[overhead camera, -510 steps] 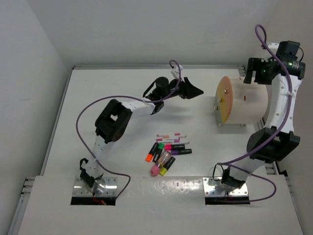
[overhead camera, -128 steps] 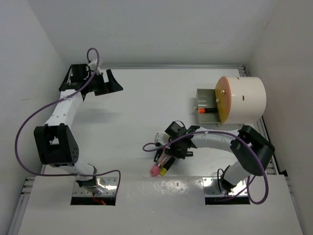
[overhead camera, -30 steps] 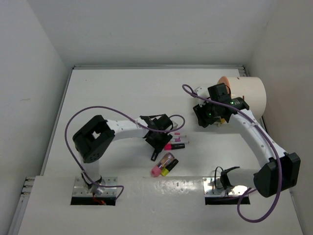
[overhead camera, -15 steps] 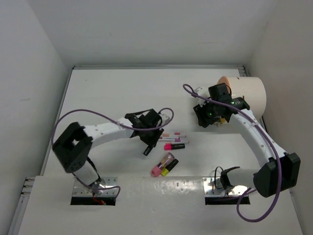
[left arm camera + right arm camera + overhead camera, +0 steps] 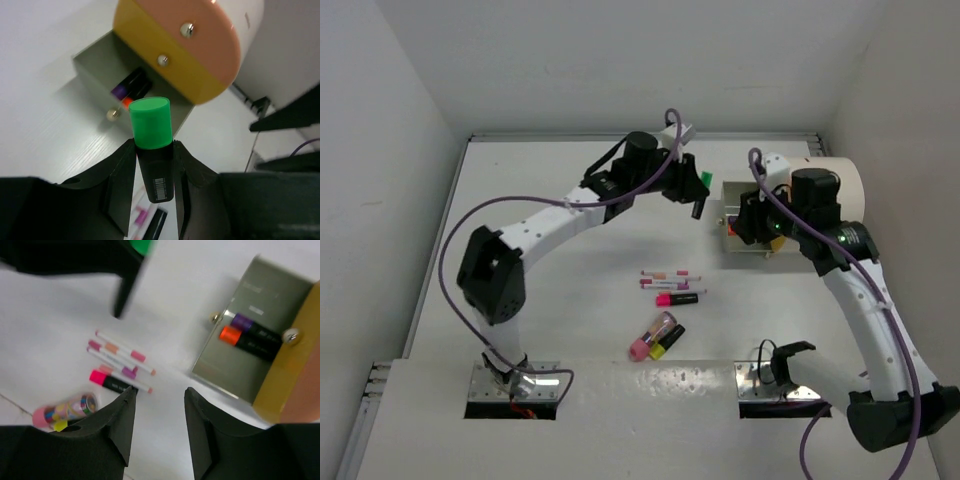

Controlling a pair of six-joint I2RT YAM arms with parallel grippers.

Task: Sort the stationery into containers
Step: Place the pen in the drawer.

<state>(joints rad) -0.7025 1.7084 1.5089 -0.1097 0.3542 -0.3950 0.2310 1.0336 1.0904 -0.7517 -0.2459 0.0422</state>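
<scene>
Green highlighter: clamped in left gripper, long axis across jaws, cap out to one side, aloft just short of open drawer of drum. Right gripper: spread, empty, above drawer.

The left gripper has carried the green highlighter off the table; now near the drawer.

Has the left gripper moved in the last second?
Yes. The left gripper, holding the green-capped black highlighter, went from the thin white pens toward the cream cylindrical drum's open drawer.
</scene>
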